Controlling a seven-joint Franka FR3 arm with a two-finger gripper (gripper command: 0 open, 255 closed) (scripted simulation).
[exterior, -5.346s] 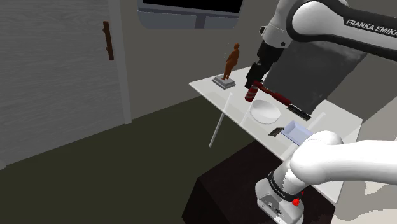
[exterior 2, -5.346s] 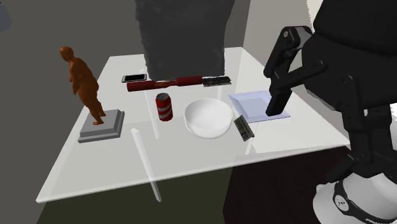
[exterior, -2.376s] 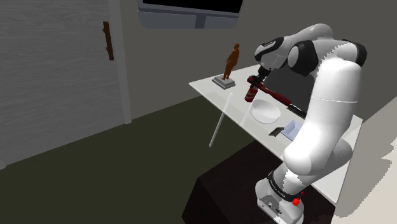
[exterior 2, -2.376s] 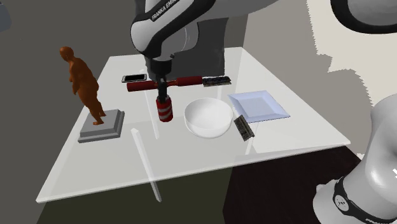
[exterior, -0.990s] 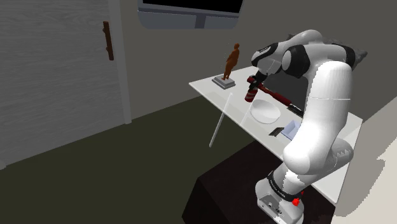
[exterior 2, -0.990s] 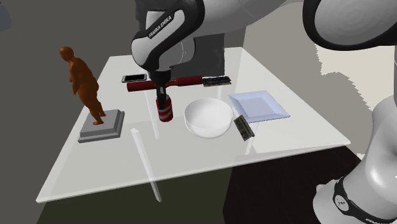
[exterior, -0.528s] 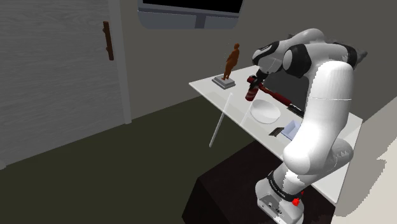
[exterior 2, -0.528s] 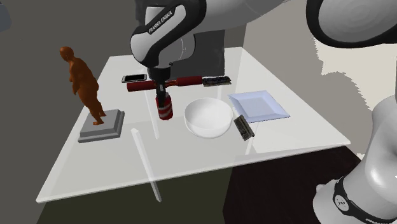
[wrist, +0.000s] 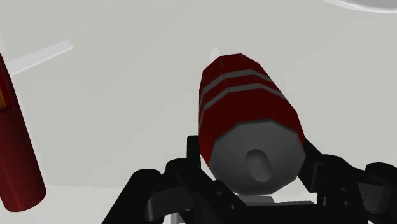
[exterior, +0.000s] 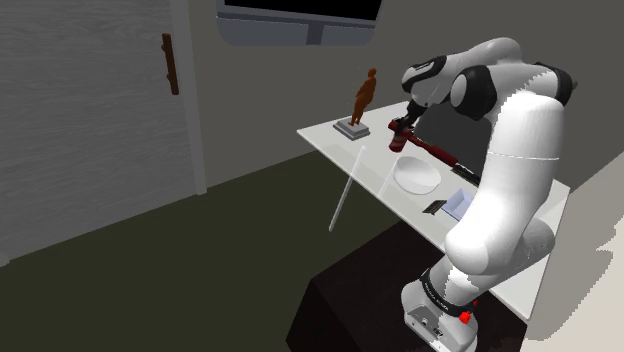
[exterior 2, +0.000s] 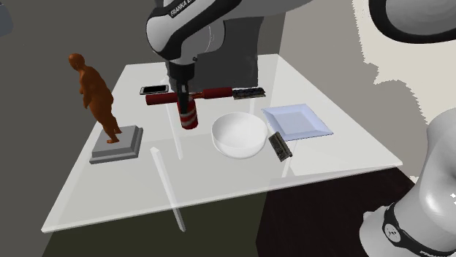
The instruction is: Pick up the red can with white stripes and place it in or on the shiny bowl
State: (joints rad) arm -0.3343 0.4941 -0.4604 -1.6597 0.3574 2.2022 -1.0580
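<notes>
Now, left to right in the second exterior view. A brown figurine (exterior 2: 95,87) on a grey base stands at the table's (exterior 2: 219,186) left side, well apart from the can. A phone (exterior 2: 154,90) lies flat at the far edge, beside a long dark-red rod (exterior 2: 199,94).

The red can (exterior 2: 189,119) with pale stripes hangs upright in the claw (exterior 2: 185,104), whose fingers are closed on its upper end. The wrist view shows them clasping it on both sides. The can is just left of the white bowl (exterior 2: 239,136) and seems slightly above the table, though I cannot be sure of the gap. Right of the bowl lie a pale square tray (exterior 2: 298,120) and a small dark block (exterior 2: 278,146).

Risks:
- The grip is high on a smooth round can, so a quick sideways move could make it swing or slip.
- A low carry would knock the bowl's near rim and push the bowl into the block.
- A release from too high could tip the can out.
- The rod lies close behind the claw and could be clipped.

The table top is pale and see-through, with thin legs showing beneath. The shoulder view gives a grey door with a wooden handle (exterior: 171,63), a dark floor (exterior: 180,270) and a dark screen (exterior: 300,12) above.
</notes>
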